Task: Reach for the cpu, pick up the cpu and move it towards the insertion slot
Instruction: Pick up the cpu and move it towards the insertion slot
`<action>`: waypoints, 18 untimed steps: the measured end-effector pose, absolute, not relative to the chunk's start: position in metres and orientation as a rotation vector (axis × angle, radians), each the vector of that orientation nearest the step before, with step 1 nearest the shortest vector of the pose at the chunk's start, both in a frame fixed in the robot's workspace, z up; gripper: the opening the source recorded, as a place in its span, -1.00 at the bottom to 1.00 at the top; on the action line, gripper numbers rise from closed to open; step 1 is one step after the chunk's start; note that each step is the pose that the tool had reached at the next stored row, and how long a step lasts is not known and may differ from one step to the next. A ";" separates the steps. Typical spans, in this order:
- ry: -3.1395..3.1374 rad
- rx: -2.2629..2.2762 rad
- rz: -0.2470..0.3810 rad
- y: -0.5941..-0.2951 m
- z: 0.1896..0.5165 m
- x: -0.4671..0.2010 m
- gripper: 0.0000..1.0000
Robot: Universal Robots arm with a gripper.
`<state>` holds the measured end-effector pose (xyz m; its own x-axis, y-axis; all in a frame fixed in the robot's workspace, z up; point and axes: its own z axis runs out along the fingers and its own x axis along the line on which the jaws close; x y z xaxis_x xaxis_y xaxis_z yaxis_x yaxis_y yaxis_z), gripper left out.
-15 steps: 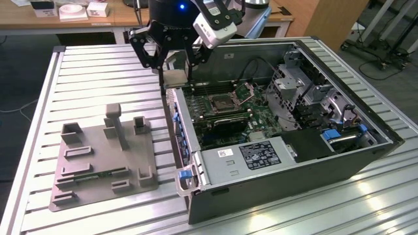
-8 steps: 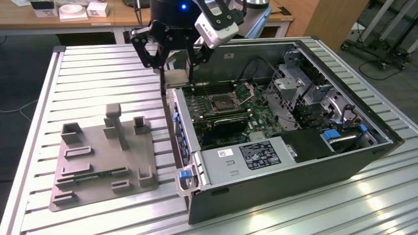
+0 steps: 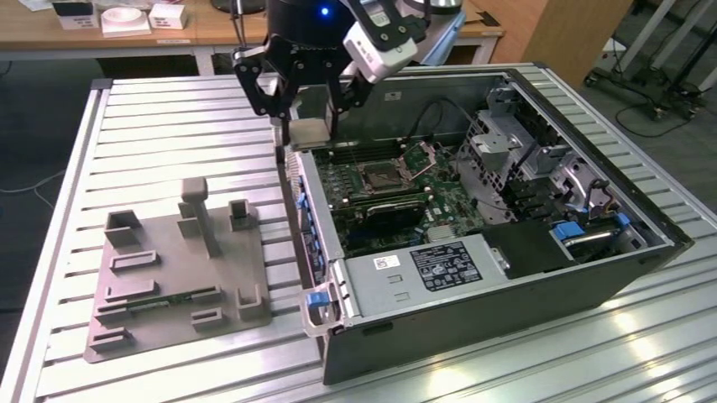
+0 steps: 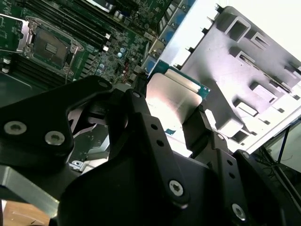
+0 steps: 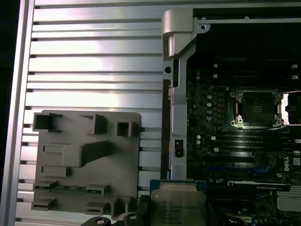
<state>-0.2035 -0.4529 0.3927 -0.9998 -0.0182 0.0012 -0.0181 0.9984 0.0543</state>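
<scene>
The hand [image 5: 176, 217] covers part of the cpu [image 5: 178, 205].

A ribbed, silvery metal tabletop [image 3: 168, 126] fills the foreground in the exterior view, with bright light glaring off its slats toward the near edge. Behind it stands a wooden desk [image 3: 168, 35] carrying small white boxes [image 3: 126, 18]. A wooden panel [image 3: 572, 38] rises beside it. The floor [image 3: 34, 117] is dark grey, with black cables [image 3: 656, 113] trailing across it.

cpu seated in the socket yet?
No: in the exterior view the cpu is held in the gripper above the case's edge, and the insertion slot on the motherboard sits open with its dark centre bare.
</scene>
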 end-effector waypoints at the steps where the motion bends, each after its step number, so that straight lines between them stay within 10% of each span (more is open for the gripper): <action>1: -3.139 0.029 -0.085 -0.453 0.393 -0.202 0.09; 18: -3.139 0.029 -0.086 -0.453 0.393 -0.186 0.09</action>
<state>-0.1863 -0.4526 0.3927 -0.9998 -0.0182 0.0012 -0.0181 0.9983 0.0550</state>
